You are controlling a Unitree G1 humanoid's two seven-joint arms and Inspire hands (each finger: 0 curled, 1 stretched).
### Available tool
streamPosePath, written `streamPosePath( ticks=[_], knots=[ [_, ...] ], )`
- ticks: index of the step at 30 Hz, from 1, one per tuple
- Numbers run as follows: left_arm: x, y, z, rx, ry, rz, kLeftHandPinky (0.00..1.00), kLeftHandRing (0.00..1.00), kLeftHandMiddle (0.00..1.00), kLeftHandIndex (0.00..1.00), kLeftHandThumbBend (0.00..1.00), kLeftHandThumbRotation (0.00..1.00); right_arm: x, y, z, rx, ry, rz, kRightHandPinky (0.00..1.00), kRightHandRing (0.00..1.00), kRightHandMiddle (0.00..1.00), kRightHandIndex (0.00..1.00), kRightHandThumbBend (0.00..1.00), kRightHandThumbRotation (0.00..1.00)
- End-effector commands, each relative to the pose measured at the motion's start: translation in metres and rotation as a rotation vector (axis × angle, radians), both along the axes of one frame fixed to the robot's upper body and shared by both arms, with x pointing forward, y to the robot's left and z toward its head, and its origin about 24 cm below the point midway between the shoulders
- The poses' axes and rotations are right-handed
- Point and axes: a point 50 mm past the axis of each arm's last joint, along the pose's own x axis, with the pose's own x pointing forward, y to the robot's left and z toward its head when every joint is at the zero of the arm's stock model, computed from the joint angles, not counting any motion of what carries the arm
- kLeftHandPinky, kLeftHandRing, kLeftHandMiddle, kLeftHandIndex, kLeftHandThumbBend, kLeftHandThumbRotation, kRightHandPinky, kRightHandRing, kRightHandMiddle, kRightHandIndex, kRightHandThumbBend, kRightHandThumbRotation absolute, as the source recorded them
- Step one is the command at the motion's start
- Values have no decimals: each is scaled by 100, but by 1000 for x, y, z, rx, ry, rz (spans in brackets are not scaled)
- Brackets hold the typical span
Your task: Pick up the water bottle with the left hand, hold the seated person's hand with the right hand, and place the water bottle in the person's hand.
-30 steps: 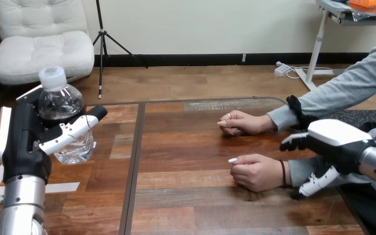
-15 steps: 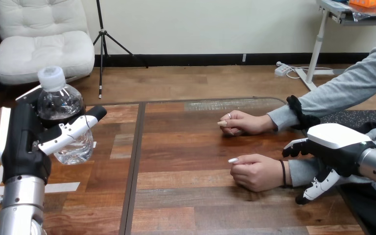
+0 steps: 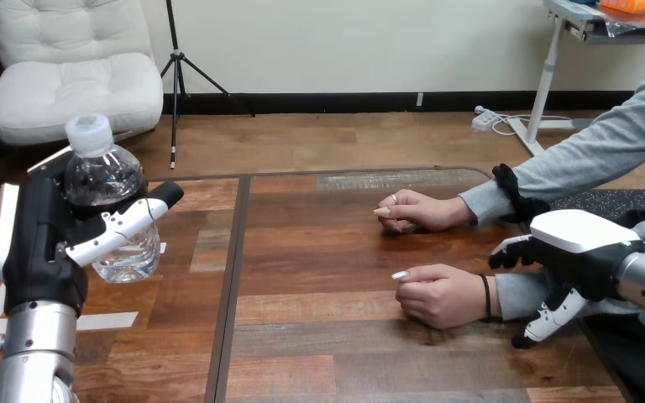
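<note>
Head view: the clear plastic water bottle (image 3: 105,180) with a white cap is held upright at the left side of the brown wooden table (image 3: 327,369), clasped by the left hand (image 3: 50,243), whose fingers and thumb are curled round its body. The right hand (image 3: 575,252) is seen at the right with its fingers loosely spread and nothing gripped. It stands by the grey sleeve (image 3: 516,290) just behind the wrist of the person's nearer hand (image 3: 441,294); contact cannot be judged.

Both that hand and the person's farther hand (image 3: 424,210) are rested on the table, loosely closed. Several failures are judged possible:

- The sleeve rather than the hand could be caught if the right hand's fingers are closed where they stand.
- The bottle, well apart from the person, would have to be carried across the table, and could be pushed against closed fingers and dropped unless the palm is turned up and opened.
</note>
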Motion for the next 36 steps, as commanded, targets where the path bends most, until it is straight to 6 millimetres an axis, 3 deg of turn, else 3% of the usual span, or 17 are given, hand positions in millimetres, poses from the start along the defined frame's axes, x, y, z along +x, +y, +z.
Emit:
streamPosePath(
  ticks=[1, 18, 27, 36],
  knots=[
    [5, -3, 27, 16, -128, -18, 32, 37, 40, 41, 72, 0, 19, 7, 25, 31, -101, -11, 75, 80, 81, 80, 100, 36],
    [4, -2, 27, -6, -131, -22, 31, 36, 40, 41, 72, 0, 19, 11, 15, 45, -85, -45, 75, 79, 80, 80, 100, 32],
    [4, -1, 27, -2, -137, -29, 31, 36, 41, 41, 71, 0, 20, 13, 12, 32, -73, -66, 69, 78, 79, 79, 100, 29],
    [3, -1, 27, -1, -136, -27, 31, 36, 41, 41, 72, 0, 21, 15, 9, 19, -66, -74, 65, 76, 78, 77, 99, 33]
  ],
)
